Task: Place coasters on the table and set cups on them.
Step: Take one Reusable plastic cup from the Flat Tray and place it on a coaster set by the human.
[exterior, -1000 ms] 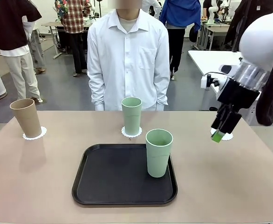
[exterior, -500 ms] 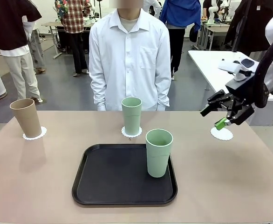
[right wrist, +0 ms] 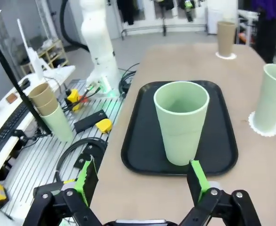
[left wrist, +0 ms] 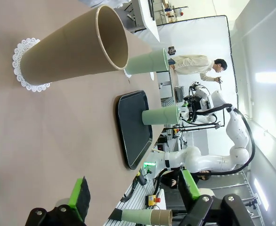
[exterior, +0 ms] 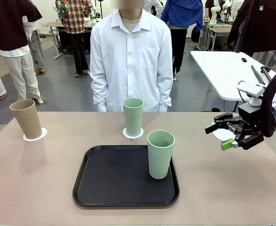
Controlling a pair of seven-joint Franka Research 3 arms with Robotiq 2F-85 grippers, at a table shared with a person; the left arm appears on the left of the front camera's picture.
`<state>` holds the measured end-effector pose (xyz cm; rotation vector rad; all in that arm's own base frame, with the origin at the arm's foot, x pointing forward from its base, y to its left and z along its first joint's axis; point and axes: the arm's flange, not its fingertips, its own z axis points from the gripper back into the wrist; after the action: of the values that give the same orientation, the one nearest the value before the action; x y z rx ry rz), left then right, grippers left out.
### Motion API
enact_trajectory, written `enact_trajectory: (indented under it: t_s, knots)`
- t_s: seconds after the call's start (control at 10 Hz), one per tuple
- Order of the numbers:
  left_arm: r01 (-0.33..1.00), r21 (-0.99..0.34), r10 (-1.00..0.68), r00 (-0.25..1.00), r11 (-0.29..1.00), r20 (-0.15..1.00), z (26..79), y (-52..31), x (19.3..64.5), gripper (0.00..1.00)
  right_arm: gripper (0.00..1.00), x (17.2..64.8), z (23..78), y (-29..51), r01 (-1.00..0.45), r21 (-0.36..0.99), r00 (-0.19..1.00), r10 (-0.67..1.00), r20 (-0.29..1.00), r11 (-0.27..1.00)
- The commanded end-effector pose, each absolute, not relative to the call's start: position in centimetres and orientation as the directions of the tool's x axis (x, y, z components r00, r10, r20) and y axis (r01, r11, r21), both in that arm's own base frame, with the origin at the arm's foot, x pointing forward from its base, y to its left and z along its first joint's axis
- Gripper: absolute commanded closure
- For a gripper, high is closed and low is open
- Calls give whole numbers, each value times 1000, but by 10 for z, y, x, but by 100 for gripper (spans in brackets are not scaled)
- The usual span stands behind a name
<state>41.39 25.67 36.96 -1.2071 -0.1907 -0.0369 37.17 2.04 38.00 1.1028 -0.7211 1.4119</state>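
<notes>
– Front view: how far along?
– Two cups (exterior: pixel 27 118) sit on coasters (exterior: pixel 35 135); third cup (exterior: pixel 160 154) stands in the tray (exterior: pixel 109 188), its coaster (exterior: pixel 220 134) bare on the tabletop (exterior: pixel 34 188). Both jaws gape, empty

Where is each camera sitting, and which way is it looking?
Front: between the arms, facing across the table at the person; the open right fingers show.
Left wrist: on the left arm, facing the tan cup; the open left fingers rise from the bottom.
Right wrist: on the right arm, facing the mint cup on the black tray; right fingers below.
Shared: both wrist views see that tray and cup.
</notes>
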Motion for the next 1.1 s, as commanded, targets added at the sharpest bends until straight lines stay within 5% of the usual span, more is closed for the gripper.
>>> enact_trajectory:
  t_s: [0.0, 0.3, 1.0]
  knots:
    - [127, -925, 81, 983, 358, 167, 371, 257, 414, 0, 0, 358, 366, 32, -990, 138, 122, 371, 921, -17]
    - [127, -925, 81, 983, 358, 167, 371, 257, 414, 0, 0, 353, 336, 35, -977, 193, 213, 374, 903, 92]
    - [127, -925, 81, 983, 358, 167, 371, 257, 414, 0, 0, 375, 338, 24, -980, 191, 201, 396, 896, 64]
